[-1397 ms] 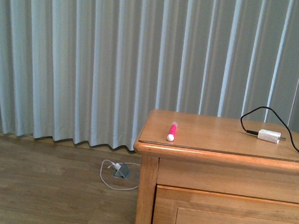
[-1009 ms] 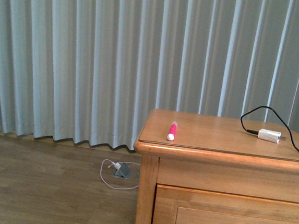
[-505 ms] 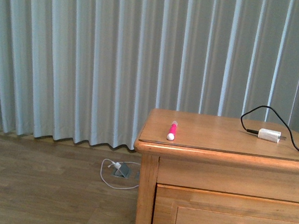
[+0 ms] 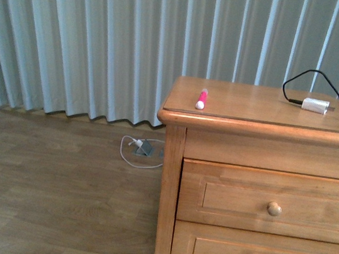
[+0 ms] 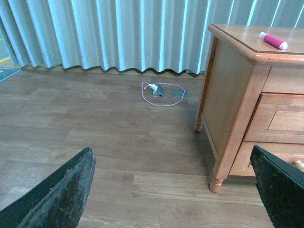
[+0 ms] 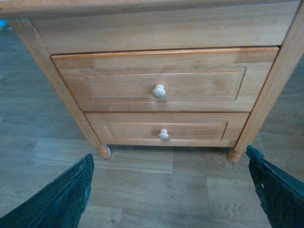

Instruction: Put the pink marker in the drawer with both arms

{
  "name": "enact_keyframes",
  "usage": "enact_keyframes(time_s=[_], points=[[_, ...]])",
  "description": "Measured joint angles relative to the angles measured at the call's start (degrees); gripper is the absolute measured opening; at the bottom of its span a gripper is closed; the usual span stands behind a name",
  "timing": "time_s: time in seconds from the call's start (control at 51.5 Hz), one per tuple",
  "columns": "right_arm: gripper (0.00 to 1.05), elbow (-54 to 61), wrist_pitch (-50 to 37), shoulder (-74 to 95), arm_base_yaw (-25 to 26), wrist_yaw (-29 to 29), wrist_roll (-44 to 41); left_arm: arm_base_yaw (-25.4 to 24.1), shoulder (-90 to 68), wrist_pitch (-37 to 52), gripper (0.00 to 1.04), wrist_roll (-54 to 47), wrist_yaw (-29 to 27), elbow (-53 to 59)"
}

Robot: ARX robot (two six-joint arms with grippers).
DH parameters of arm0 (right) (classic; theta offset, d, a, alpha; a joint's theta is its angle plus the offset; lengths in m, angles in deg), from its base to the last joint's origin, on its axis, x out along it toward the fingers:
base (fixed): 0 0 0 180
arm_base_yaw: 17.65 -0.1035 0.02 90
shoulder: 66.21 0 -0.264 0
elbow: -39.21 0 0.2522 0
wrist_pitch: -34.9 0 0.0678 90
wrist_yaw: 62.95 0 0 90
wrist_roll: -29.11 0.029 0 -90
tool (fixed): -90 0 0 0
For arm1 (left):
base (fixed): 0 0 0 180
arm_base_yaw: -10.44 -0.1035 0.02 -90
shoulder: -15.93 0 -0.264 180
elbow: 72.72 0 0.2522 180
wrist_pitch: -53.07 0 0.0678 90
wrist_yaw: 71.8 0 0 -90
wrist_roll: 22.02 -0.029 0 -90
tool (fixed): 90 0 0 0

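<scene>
**On the nightstand top: marker untouched, drawer shut**

The pink marker (image 4: 201, 98) lies on its side near the front left corner of the nightstand's (image 4: 172, 163) surface, white end toward the edge, with nothing touching it. Below it the drawer (image 4: 234, 197), the taller upper one, is fully closed and its round knob (image 4: 274, 209) is free. A shallower drawer (image 4: 218, 250) sits beneath. A white charger (image 4: 315, 105) rests well apart from the marker, at the right of the top.

The left hand (image 5: 171, 151) hangs low over the floor beside the cabinet, fingers spread wide and empty. The right hand (image 6: 169, 155) faces the drawer fronts, likewise spread and empty.

The step in hand looks like the approach. It would go best if the right hand lined up square on the larger knob and pulled straight out. The left should take the marker across its middle so it cannot roll.

Since half a second ago the front view has dipped, so both drawers now show. The marker has not shifted.
</scene>
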Motion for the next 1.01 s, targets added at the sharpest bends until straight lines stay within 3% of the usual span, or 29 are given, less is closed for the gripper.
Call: enact_keyframes(time_s=[0.233,0.427,1.009], points=[[0.96,-12.63,-5.55,22.69,-4.04,-3.63,0.61,0.00,0.00,0.00,0.99,-0.02,-0.02,0.00],[0.96,-22.12,-8.33,35.95,-4.59,-4.50,0.85,0.00,0.00,0.00,0.99,0.00,0.00,0.00],[0.96,-38.05,-9.35,54.01,-2.12,-6.73,0.55,0.02,0.00,0.00,0.99,0.00,0.00,0.00]])
